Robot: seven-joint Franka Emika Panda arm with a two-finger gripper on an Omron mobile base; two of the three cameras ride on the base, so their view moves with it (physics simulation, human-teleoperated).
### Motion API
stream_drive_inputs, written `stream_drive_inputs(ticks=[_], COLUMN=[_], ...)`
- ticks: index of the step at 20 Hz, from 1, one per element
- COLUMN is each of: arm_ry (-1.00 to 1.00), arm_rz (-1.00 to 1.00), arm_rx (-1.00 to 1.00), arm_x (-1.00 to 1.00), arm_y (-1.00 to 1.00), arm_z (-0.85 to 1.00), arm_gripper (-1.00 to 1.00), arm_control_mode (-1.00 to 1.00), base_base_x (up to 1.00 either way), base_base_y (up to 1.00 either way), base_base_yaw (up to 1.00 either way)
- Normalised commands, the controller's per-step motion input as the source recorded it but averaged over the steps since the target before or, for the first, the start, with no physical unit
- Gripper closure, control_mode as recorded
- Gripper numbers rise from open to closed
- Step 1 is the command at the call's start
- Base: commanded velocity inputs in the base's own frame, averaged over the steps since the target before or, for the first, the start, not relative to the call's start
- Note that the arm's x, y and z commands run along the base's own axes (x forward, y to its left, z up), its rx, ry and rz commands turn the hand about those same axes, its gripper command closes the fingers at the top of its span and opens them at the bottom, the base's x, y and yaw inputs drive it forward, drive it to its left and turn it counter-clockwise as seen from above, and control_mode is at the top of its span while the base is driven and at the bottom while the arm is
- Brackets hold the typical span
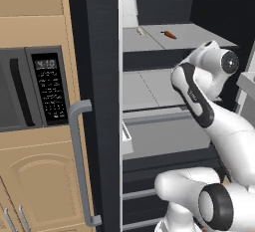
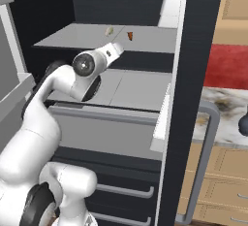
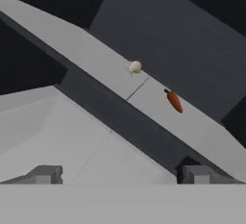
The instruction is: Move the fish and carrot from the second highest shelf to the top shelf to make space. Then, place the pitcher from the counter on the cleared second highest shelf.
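Top shelf (image 1: 199, 32) holds fish (image 1: 141, 30) and carrot (image 1: 169, 35).

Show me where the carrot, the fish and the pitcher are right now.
carrot (image 3: 174, 101), hand view, middle of its orange body.
fish (image 3: 135, 66), hand view, centre of the pale sliver.
pitcher (image 2: 243, 125), right base view, dark belly at the picture's right edge.

Stood open: dark fridge door (image 1: 102, 101) with grey handle (image 1: 79, 161). Beside it, black microwave (image 1: 30, 89) set in tan wood cabinets (image 1: 35, 176). To the right, speckled counter (image 2: 220, 111) over wood drawers (image 2: 220, 191); red wall (image 2: 227, 65) behind.
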Motion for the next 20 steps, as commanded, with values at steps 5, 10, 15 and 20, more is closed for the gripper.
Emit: stream_drive_inputs(ticks=[5, 10, 15, 20], arm_ry=[0.06, 0.19, 0.29, 0.13], arm_rz=[0.0, 0.0, 0.0, -0.01], arm_rx=[-0.02, -0.01, -0.04, -0.02], arm_x=[-1.0, -1.0, -0.84, -0.29], arm_y=[0.22, 0.17, 0.06, 0.02], arm_z=[0.0, -0.01, 0.0, 0.0], arm_gripper=[-1.0, -1.0, -1.0, -1.0], arm_control_mode=[-1.0, -1.0, -1.0, -1.0], base_base_x=[0.0, 0.0, 0.0, 0.0], base_base_y=[0.0, 0.0, 0.0, 0.0], base_base_yaw=[0.0, 0.0, 0.0, 0.0])
